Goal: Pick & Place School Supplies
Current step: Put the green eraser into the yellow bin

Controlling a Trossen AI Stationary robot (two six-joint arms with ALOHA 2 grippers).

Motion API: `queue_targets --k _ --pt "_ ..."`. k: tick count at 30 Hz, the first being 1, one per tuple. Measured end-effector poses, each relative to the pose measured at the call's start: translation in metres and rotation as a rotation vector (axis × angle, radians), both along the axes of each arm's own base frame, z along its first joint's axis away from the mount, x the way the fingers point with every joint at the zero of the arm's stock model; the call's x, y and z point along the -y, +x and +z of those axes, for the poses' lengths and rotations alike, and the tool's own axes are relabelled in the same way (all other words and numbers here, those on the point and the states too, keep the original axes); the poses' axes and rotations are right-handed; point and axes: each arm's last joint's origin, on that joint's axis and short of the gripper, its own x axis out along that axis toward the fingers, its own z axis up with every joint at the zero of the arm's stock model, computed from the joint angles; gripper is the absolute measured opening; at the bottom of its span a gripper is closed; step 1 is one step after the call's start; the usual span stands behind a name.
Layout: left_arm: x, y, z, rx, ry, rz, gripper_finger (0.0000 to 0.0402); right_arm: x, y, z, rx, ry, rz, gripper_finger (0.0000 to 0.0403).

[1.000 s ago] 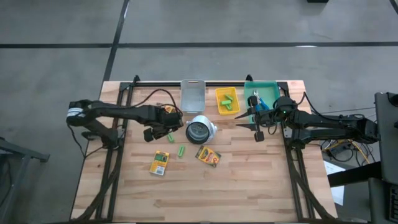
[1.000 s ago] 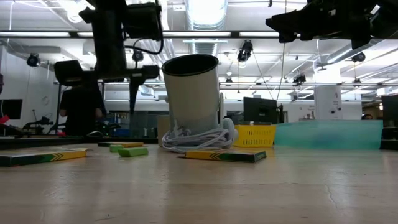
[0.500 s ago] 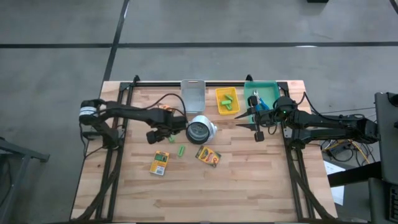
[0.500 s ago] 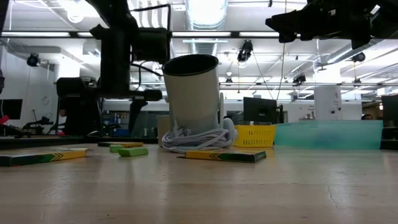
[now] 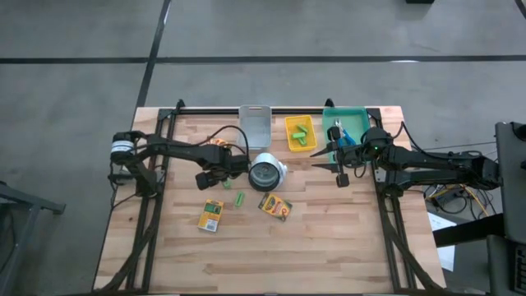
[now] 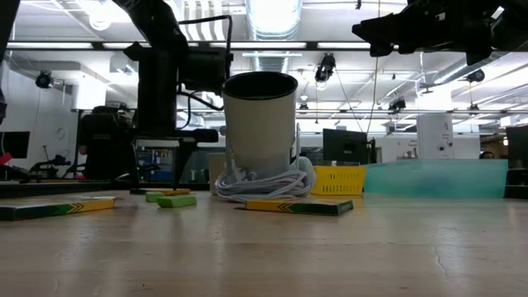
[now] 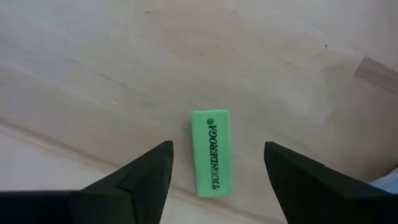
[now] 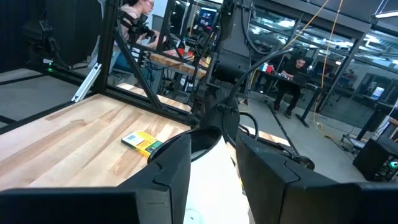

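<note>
The left claw hangs over a light-green eraser that lies flat on the bench, its two fingers standing well apart, one on each long side of the piece, neither touching it. The eraser's printed face is up and it sits a little askew between the fingers. In the high view the left claw is just beside the white cup with its coiled cord. A second green eraser lies a little nearer the bench's front edge, between two crayon boxes.

Judgement: the step in hand is the pick of this eraser. To do it well, the claw should go straight down, keep the piece centred, and close across its narrow width, not its length. A small wrist turn to square the fingers with the long sides would stop it twisting out. The cup and cord are close; the lift should clear them.

The yellow bin already holds green pieces, so it is the likely drop point. The right claw waits near the green bin, holding nothing visible; its fingers stand with a narrow gap between them in its wrist view.
</note>
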Motion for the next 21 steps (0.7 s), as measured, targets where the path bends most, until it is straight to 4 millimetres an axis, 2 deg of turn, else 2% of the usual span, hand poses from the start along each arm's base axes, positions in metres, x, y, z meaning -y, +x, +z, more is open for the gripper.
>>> queue_targets --k 9,16,21 --pt "-0.001 -0.006 0.001 0.01 -0.045 0.101 0.0235 0.0 0.0 0.0 0.0 0.0 0.0 0.0127" --pt "-0.005 -0.007 0.006 0.039 -0.089 0.107 0.0231 0.0 0.0 0.0 0.0 0.0 0.0 0.0118" --pt "-0.006 -0.011 -0.005 0.056 -0.127 0.113 0.0231 0.0 0.0 0.0 0.0 0.0 0.0 0.0117"
